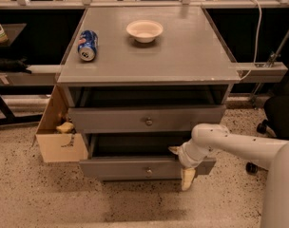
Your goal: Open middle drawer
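Observation:
Two grey drawer fronts show under the cabinet top, each with a small round knob. The lower one, the middle drawer (135, 167), stands pulled out, and its dark interior shows behind the front. My gripper (181, 165) is at the right end of that front. One cream finger (174, 150) lies at the front's top edge by the dark opening. The other finger (187, 178) hangs down in front, past the bottom edge. The fingers are spread apart and grip nothing. The white arm (230, 144) reaches in from the right.
The upper drawer (148, 121) is also partly out. A blue can (88, 45) and a white bowl (144, 30) sit on the cabinet top (182, 56). A cardboard box (59, 137) stands on the floor at the cabinet's left. A dark chair base (277, 118) is at the right.

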Robot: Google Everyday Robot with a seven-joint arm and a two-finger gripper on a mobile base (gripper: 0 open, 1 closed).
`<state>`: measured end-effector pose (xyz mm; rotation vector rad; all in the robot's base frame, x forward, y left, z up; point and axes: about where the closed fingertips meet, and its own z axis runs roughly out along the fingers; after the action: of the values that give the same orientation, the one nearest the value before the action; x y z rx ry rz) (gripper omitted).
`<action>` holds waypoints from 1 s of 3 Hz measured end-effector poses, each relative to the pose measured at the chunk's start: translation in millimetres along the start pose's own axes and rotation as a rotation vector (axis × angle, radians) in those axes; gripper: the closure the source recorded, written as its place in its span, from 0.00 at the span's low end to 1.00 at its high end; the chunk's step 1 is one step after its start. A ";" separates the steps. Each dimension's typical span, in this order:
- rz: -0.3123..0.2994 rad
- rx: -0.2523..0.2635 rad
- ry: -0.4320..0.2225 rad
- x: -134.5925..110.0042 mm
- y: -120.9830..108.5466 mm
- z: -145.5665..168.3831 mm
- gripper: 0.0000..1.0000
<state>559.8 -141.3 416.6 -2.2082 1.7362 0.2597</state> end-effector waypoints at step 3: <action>-0.025 -0.111 -0.074 -25.9 70.3 2.4 0.51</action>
<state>485.5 -131.7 413.4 -2.2650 1.6910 0.4360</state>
